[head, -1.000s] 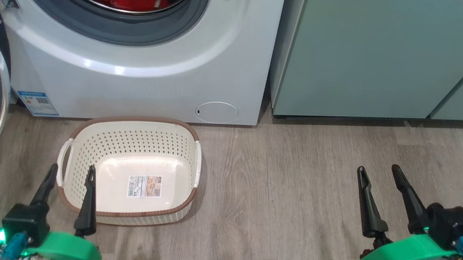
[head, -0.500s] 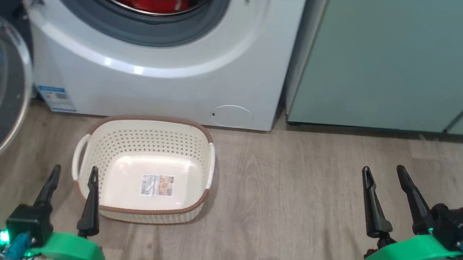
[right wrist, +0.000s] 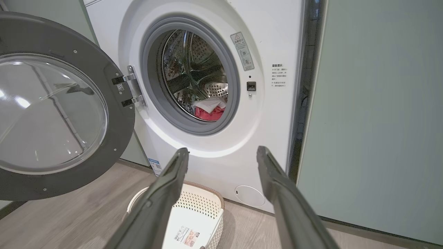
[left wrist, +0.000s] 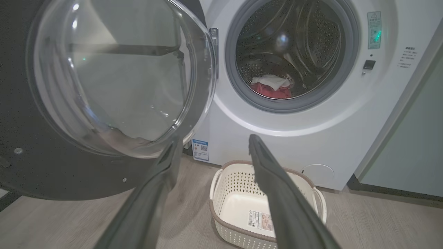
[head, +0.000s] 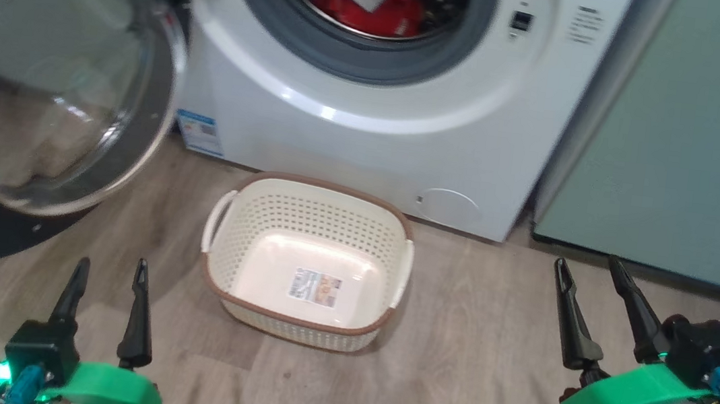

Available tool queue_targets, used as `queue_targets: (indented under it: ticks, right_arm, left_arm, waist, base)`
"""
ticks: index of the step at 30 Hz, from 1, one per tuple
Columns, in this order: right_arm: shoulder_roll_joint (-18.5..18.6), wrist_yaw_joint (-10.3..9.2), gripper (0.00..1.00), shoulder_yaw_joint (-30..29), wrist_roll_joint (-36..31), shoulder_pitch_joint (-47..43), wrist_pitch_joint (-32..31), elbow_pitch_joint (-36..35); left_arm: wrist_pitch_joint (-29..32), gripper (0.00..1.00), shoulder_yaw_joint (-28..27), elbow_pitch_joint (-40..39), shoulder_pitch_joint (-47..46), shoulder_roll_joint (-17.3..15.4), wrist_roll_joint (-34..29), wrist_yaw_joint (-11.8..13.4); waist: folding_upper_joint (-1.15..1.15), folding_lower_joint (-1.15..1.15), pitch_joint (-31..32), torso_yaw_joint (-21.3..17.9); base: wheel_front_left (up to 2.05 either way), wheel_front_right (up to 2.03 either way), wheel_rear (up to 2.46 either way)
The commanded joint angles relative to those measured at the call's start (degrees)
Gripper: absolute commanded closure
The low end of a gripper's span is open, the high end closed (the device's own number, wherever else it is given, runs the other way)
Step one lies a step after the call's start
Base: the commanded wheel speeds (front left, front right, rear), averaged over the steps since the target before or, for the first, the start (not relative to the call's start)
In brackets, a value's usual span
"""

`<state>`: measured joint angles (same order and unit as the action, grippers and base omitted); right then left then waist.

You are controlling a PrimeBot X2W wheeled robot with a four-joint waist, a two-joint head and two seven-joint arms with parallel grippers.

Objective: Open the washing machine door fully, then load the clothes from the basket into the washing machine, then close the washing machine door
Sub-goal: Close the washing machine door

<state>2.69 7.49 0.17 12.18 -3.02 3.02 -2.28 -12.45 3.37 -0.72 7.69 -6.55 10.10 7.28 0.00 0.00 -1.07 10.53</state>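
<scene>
Clothes (left wrist: 268,92) are in neither gripper. Farthest out from the washer (head: 373,142), the left gripper (head: 111,263) and the right gripper (head: 586,262) hang above the floor (head: 485,352), well apart. Each has its jaws spread wide, with nothing between them. Closer to the washer, the basket (head: 310,223) stands on the floor just before its front, below the porthole, and its pale base shows a label (head: 315,286). The door (head: 42,78) is swung open on the washer's left edge, with its glass bowl turned toward the robot. Inside the washer, the clothes lie as a red and white heap at the bottom of the drum (left wrist: 294,45).
</scene>
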Motion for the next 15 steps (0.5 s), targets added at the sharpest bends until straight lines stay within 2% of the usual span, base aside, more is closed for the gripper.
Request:
queue_targets:
  ticks: [1,5,15]
  right_arm:
    - [0.19,0.0,0.0,1.37,0.35,0.84,-0.13,-2.19]
    - [0.19,0.0,0.0,1.58,0.42,0.74,-0.14,-2.27]
    - [0.19,0.0,0.0,1.91,0.65,0.98,0.25,-1.77]
  left_arm:
    - [-0.68,0.0,-2.29,-2.13,-1.47,-0.34,0.44,0.5]
    - [-0.74,0.0,-2.4,-2.57,-1.3,-0.45,0.54,0.82]
    - [-0.69,0.0,-2.65,-3.08,-1.01,-0.8,1.1,1.19]
  waist:
    - [0.0,0.0,0.67,3.92]
    - [0.0,0.0,0.67,6.76]
    - [0.0,0.0,0.49,9.29]
  base:
    - [0.0,0.0,0.0]
    - [0.0,0.0,0.0]
    - [0.0,0.0,0.0]
